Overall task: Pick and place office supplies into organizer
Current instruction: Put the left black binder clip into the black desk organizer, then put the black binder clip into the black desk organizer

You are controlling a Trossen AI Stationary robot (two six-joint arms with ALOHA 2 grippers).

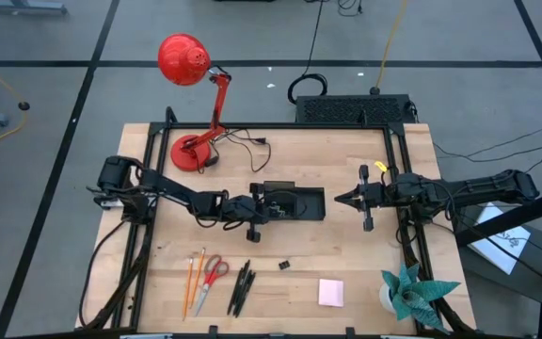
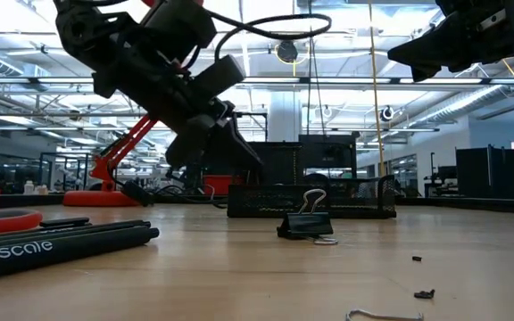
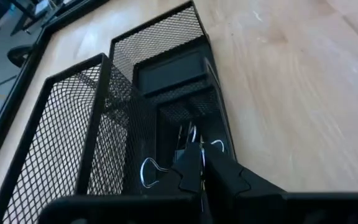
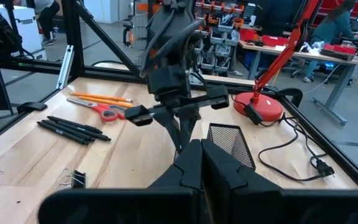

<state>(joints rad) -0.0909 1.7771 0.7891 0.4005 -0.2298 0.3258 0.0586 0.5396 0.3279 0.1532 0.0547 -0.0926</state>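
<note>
While my left gripper [image 1: 269, 208] hangs tilted over the left end of the organizer [image 1: 301, 202], its two fingers [image 3: 190, 169] are pressed together with nothing visibly pinched between them. In my left wrist view the tips point down into one of the mesh compartments, where binder clips [image 3: 149, 173] with silver wire handles lie at the bottom. The organizer is a black mesh tray sitting at the middle of the table [image 1: 346, 254], just in front of the red desk lamp [image 1: 189, 66] and its cord.

My right gripper [image 1: 342, 199] hovers above the table just off the organizer's right end, fingers also closed and holding nothing.

Nearer the front edge lie the loose supplies. One black binder clip [image 1: 284, 266] sits alone on the wood, near the organizer. To its left are the black pens [image 1: 242, 286]; in the low view one barrel reads "scale" in white letters [image 2: 20, 251]. Beside them are the red-handled scissors [image 1: 213, 273] and, just beyond, the orange pencils [image 1: 194, 281]. A pale pink sticky-note pad [image 1: 330, 292] rests farther right, near the teal paper plant [image 1: 412, 294] at the corner.
</note>
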